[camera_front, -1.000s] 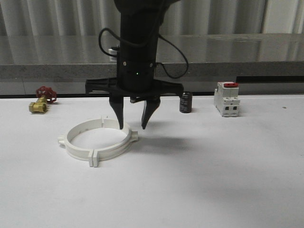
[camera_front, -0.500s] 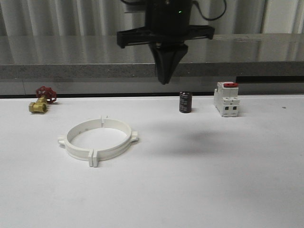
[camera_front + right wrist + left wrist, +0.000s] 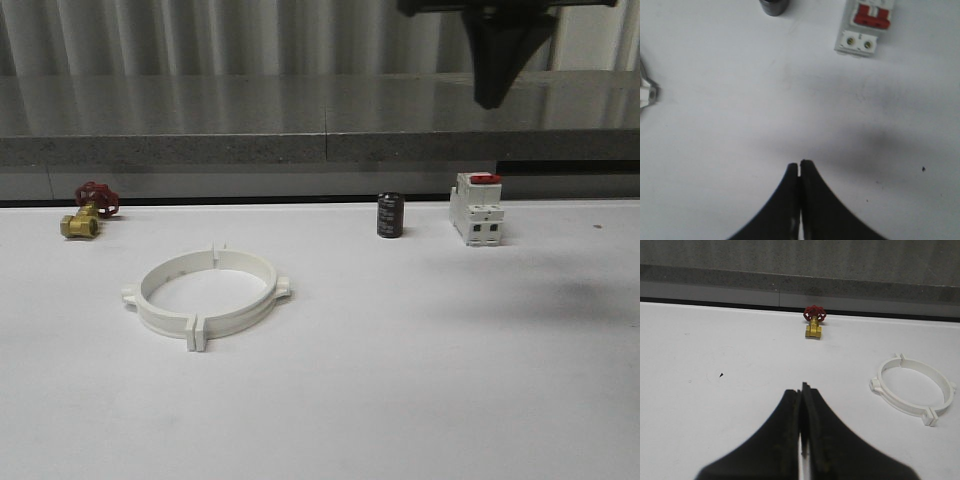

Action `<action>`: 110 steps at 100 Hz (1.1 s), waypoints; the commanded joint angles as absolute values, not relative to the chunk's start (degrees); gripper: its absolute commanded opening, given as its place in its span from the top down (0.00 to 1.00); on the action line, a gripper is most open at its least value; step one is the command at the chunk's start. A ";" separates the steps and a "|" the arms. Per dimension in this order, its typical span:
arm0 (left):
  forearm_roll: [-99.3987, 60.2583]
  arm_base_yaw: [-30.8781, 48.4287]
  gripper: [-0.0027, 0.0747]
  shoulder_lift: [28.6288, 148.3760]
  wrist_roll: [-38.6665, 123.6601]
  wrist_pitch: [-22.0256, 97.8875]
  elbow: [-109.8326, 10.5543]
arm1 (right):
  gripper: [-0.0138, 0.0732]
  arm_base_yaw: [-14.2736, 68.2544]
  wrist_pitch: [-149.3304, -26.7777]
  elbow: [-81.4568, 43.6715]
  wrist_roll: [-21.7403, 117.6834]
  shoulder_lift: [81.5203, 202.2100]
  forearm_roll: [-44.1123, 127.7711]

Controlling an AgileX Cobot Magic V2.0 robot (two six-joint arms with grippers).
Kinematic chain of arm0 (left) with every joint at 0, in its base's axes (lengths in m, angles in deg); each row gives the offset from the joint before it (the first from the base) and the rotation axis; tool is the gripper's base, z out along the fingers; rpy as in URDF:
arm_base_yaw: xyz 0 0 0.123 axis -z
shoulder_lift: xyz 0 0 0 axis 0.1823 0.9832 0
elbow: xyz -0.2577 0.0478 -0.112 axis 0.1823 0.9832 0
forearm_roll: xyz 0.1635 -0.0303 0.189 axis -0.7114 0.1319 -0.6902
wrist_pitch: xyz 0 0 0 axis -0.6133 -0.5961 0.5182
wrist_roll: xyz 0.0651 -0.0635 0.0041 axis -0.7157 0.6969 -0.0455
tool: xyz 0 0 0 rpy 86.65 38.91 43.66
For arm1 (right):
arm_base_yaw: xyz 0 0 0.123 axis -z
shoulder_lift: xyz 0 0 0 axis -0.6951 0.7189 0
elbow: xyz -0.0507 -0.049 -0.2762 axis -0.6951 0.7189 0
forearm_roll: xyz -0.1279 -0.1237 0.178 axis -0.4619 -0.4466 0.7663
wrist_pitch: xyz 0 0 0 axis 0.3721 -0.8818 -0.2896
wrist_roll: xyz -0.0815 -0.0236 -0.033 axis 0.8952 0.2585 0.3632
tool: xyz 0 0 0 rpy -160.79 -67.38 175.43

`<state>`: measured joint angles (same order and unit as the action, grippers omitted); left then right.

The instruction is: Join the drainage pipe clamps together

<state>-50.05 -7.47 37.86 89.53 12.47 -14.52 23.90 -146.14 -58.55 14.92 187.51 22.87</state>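
Because nothing on the table [image 3: 420,400] needs holding at this moment, both arms are clear of the work, and the layout reads plainly from left to right. Farthest left, a small brass valve with a red handwheel [image 3: 85,212] lies near the back edge, out of the way. Next come the drainage pipe clamps [image 3: 207,294], two white half-rings lying flat on the table with their end tabs meeting, so that together they form one closed ring; from this the joining looks done, or all but done. Past them stands a short black cylinder [image 3: 390,215], then a white switch with a red top [image 3: 477,208], both upright along the back and well apart from the ring. The left pincer [image 3: 802,390] is clenched on nothing, hovering over bare table with the ring off to one side. The right pincer [image 3: 799,165] is likewise clenched and empty, raised high above the table near the switch, still moving away from the ring.
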 commanded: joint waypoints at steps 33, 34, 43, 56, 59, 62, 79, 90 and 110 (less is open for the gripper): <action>-50.03 -7.57 0.99 38.43 89.82 17.24 -16.02 | 0.91 36.37 -135.89 -35.38 15.67 163.68 26.19; -50.03 -7.57 0.99 38.43 89.82 17.24 -16.02 | 0.91 36.79 -135.49 -34.95 15.67 162.94 26.19; -50.03 -7.57 0.99 38.43 89.82 17.24 -16.02 | 0.91 39.06 -132.97 -29.37 15.67 158.34 26.79; -50.03 -7.57 0.99 38.43 89.82 17.24 -16.02 | 0.91 41.62 -127.31 -21.33 15.67 152.07 26.79; -50.03 -7.57 0.99 38.43 89.82 17.24 -16.02 | 0.91 41.91 -126.16 -19.69 15.67 150.28 26.79; -50.03 -7.57 0.99 38.43 89.82 17.24 -16.02 | 0.91 41.98 -124.85 -18.05 15.67 148.81 26.79; -50.03 -7.57 0.99 38.43 89.82 17.24 -16.02 | 0.91 41.98 -117.46 -8.72 15.67 138.89 26.79; -50.03 -7.57 0.99 38.43 89.82 17.24 -16.02 | 0.91 41.98 -112.34 -3.03 15.67 131.91 26.79; -50.03 -7.57 0.99 38.43 89.82 17.24 -16.02 | 0.92 41.98 -102.91 5.59 15.67 120.00 22.70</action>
<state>-50.05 -7.47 37.86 89.53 12.47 -14.52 41.57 -111.26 4.21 14.92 124.08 25.12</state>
